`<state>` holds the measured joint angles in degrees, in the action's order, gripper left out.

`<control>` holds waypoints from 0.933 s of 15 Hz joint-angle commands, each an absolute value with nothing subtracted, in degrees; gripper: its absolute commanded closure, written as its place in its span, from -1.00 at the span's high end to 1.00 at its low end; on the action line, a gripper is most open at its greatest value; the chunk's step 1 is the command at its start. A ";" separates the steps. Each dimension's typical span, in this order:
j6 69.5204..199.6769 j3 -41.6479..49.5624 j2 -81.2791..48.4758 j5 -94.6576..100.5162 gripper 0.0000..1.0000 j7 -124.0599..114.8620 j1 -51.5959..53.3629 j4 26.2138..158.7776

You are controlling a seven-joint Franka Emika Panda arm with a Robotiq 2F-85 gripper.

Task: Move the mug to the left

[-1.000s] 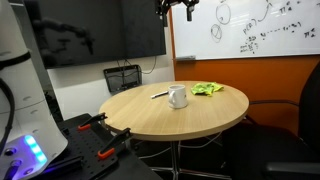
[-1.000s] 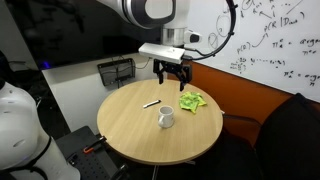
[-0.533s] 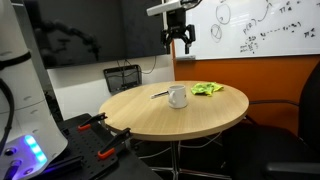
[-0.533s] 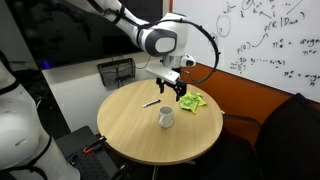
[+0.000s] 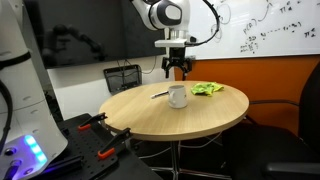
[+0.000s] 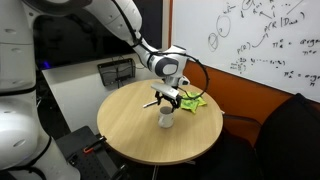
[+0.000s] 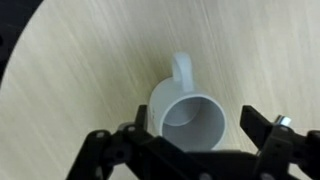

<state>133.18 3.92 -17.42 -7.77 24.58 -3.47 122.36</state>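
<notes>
Round wooden table (image 5: 150, 118) bears a green cloth (image 5: 208, 89) and a pen (image 5: 159, 95); whiteboard (image 5: 265, 30) behind; wire basket (image 5: 122, 77) beyond

Mug (image 5: 177, 96) on table (image 5: 135, 118), end effector (image 5: 176, 72) above.

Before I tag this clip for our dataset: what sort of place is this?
Probably an office or meeting room: a whiteboard covered in writing, a round wooden table, and a large dark wall screen.

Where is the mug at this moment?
In both exterior views the mug stands on the round table, near the marker and green cloth, directly below the open gripper.
</notes>
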 commanded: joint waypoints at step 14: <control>135.05 -4.01 -34.99 -1.45 -0.53 38.88 -11.57 106.33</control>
<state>135.03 -3.92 -34.89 -4.64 38.04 -11.69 106.84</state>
